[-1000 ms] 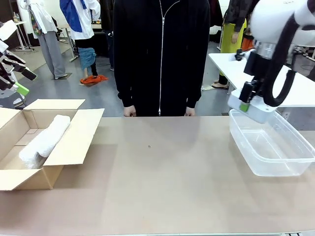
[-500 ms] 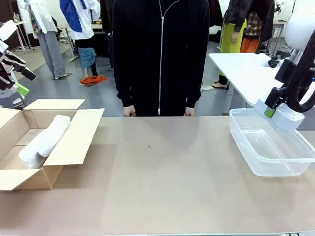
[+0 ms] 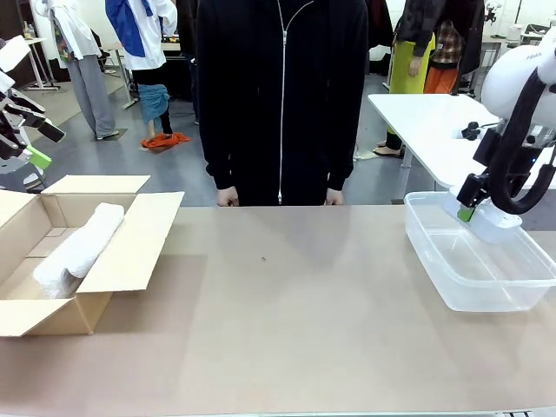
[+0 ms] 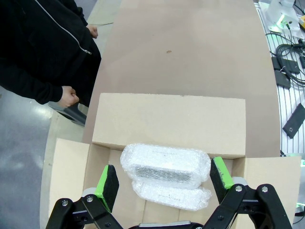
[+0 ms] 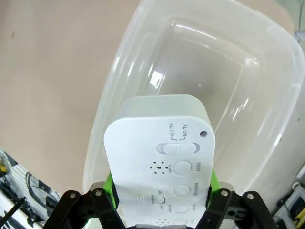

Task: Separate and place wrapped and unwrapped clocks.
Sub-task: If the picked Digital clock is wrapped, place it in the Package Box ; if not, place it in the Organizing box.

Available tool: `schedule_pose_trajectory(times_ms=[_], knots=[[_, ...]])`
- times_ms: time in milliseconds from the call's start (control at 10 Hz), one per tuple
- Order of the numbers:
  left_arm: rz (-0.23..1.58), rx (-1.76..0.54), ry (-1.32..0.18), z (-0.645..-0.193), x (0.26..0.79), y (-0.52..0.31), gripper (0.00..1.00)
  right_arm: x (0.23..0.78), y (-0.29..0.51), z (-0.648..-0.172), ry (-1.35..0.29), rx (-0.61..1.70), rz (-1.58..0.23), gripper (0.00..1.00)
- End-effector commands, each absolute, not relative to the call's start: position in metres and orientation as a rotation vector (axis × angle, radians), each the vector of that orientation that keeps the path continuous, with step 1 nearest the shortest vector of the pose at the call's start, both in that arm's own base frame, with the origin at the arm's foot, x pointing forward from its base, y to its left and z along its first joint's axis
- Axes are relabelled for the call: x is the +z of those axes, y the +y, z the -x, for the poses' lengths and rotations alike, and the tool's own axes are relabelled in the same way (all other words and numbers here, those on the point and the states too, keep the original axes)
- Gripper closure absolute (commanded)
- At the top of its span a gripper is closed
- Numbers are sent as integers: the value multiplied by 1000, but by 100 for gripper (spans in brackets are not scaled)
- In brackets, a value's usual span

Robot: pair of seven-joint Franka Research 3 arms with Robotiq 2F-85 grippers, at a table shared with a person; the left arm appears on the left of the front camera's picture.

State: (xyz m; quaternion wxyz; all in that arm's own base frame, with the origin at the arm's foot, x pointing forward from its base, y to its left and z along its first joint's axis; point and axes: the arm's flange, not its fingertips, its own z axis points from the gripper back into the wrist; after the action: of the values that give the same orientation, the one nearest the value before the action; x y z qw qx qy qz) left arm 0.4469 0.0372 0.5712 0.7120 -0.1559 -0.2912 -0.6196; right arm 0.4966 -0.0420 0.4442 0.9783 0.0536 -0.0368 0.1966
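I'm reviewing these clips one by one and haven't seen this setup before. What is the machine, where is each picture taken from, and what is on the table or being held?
Two white robot arms share a table with a person standing opposite. The front view looks across the table. The other two views come from cameras on the arms' wrists. The right gripper holds a bare white clock above a clear plastic tub. The left gripper hangs open over a cardboard box containing two bubble-wrapped clocks.
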Motion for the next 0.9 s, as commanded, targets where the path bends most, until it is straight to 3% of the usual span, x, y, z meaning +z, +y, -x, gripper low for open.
schedule_pose_trajectory(times_ms=[0,600,800], knots=[[347,-1384,-647,-446,572,39,0,439,-48,-500,-70,390,-70,22],[347,-1384,-647,-446,572,39,0,415,-35,-510,42,79,-105,22],[347,-1384,-647,-446,572,39,0,408,-29,-517,66,93,-96,22]])
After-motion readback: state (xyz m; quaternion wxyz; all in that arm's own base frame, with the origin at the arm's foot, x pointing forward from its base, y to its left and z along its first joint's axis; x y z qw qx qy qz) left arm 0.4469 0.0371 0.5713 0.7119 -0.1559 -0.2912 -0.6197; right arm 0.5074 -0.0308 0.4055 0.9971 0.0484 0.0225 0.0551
